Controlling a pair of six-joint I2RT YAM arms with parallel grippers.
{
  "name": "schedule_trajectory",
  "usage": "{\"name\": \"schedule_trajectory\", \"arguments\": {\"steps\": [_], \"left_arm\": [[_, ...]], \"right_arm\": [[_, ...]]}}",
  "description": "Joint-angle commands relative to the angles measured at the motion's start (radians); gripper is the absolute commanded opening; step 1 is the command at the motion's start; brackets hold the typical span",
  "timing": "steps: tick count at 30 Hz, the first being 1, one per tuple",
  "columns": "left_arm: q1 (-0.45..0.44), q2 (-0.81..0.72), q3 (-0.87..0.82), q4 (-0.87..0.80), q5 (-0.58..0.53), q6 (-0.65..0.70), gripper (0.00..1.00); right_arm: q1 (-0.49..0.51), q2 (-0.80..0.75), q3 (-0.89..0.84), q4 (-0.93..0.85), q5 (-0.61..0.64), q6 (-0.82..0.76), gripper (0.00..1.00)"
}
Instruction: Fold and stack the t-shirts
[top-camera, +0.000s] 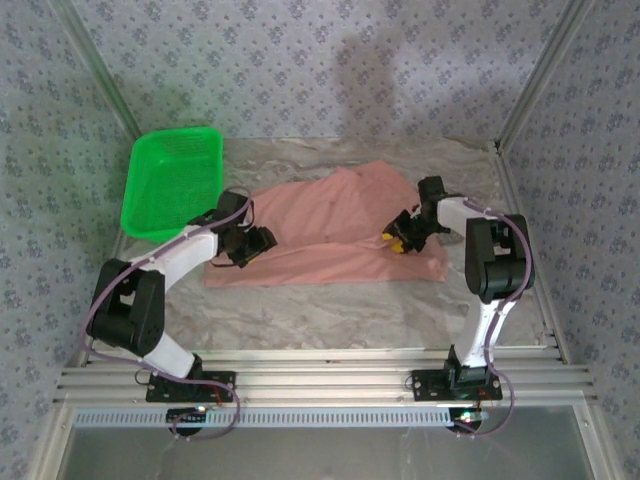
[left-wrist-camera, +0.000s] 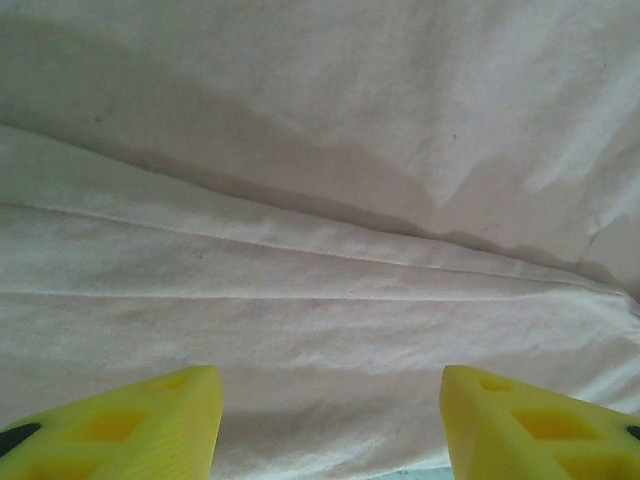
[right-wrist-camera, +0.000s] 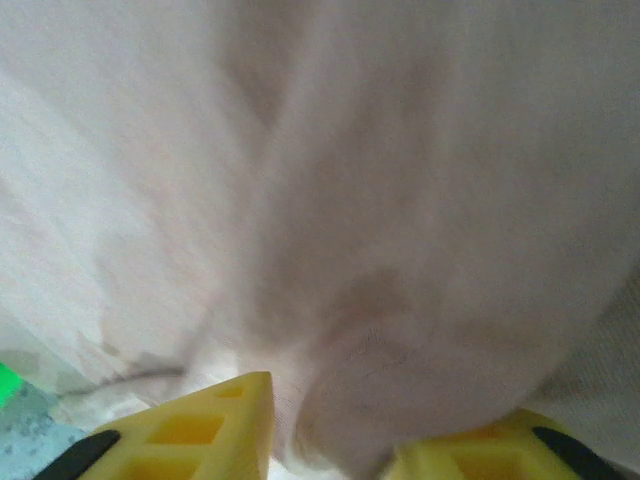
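Scene: one soft salmon-pink cotton t-shirt (top-camera: 320, 225) is laid out, rumpled and partly doubled over, just right of the bright green plastic mesh basket (top-camera: 178, 134) and nearer the arm bases than it. No stack is begun.

Left gripper (top-camera: 252, 245): placed at the t-shirt edge closest to the basket. Its yellow fingers (left-wrist-camera: 170, 420) are held apart. Cloth with a long crease is seen beyond them, and nothing lies between them.

Right gripper (top-camera: 398, 238): set on the t-shirt end far from the basket. Its yellow fingers (right-wrist-camera: 200, 425) are drawn in on a bunched fold of fabric, which fills the gap. The wrist view is blurred, so the depth of the pinch cannot be judged.

Step in hand, as judged: the cloth is being taken up for a fold.

Notes for doing it well:
- The left jaws should be lowered over the hem and closed on it before anything is lifted.
- Both ends should be raised together and carried level, so that the fold line is kept straight.
- Dragging toward the basket is to be avoided, lest the lower layer be pulled askew.
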Motion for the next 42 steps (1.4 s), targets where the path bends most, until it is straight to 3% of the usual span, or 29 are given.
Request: {"name": "schedule_trajectory", "arguments": {"steps": [1, 3, 9, 14, 15, 17, 18, 23, 26, 29, 32, 36, 42], "left_arm": [[0.004, -0.044, -0.008, -0.035, -0.024, 0.01, 0.59], [0.004, -0.05, -0.016, -0.036, -0.029, 0.012, 0.59], [0.008, -0.064, -0.031, -0.045, -0.03, 0.01, 0.59], [0.008, -0.076, -0.028, -0.068, -0.039, 0.022, 0.59], [0.007, -0.079, -0.03, -0.071, -0.037, 0.023, 0.59], [0.006, -0.082, -0.031, -0.079, -0.034, 0.023, 0.59], [0.005, -0.082, -0.032, -0.084, -0.035, 0.024, 0.59], [-0.001, -0.1, -0.039, -0.095, -0.042, 0.03, 0.6], [-0.006, -0.1, -0.039, -0.093, -0.043, 0.031, 0.6], [-0.016, -0.095, -0.033, -0.089, -0.042, 0.038, 0.6], [-0.031, -0.08, -0.028, -0.07, -0.036, 0.035, 0.61], [-0.044, -0.061, -0.03, -0.042, -0.042, -0.002, 0.61], [-0.063, -0.095, -0.03, -0.1, -0.058, -0.045, 0.61]], "right_arm": [[-0.011, 0.032, 0.082, -0.05, 0.034, -0.025, 0.28], [-0.014, 0.062, 0.124, -0.049, 0.029, -0.03, 0.24], [-0.016, 0.178, 0.274, -0.064, -0.013, -0.031, 0.0], [-0.019, 0.241, 0.377, -0.041, -0.03, -0.028, 0.0], [-0.021, 0.253, 0.399, -0.036, -0.039, -0.03, 0.04], [-0.021, 0.267, 0.443, -0.032, -0.06, -0.047, 0.3], [-0.019, 0.265, 0.455, -0.034, -0.071, -0.061, 0.38], [-0.022, 0.156, 0.405, 0.001, -0.122, -0.124, 0.5], [-0.028, 0.032, 0.305, -0.003, -0.122, -0.135, 0.52], [-0.044, -0.092, 0.197, -0.145, 0.009, -0.191, 0.5], [-0.034, -0.183, 0.028, -0.141, 0.142, -0.154, 0.48], [-0.028, -0.173, -0.169, -0.015, 0.265, -0.037, 0.44], [-0.043, -0.227, -0.296, -0.119, 0.455, 0.009, 0.41]]}}
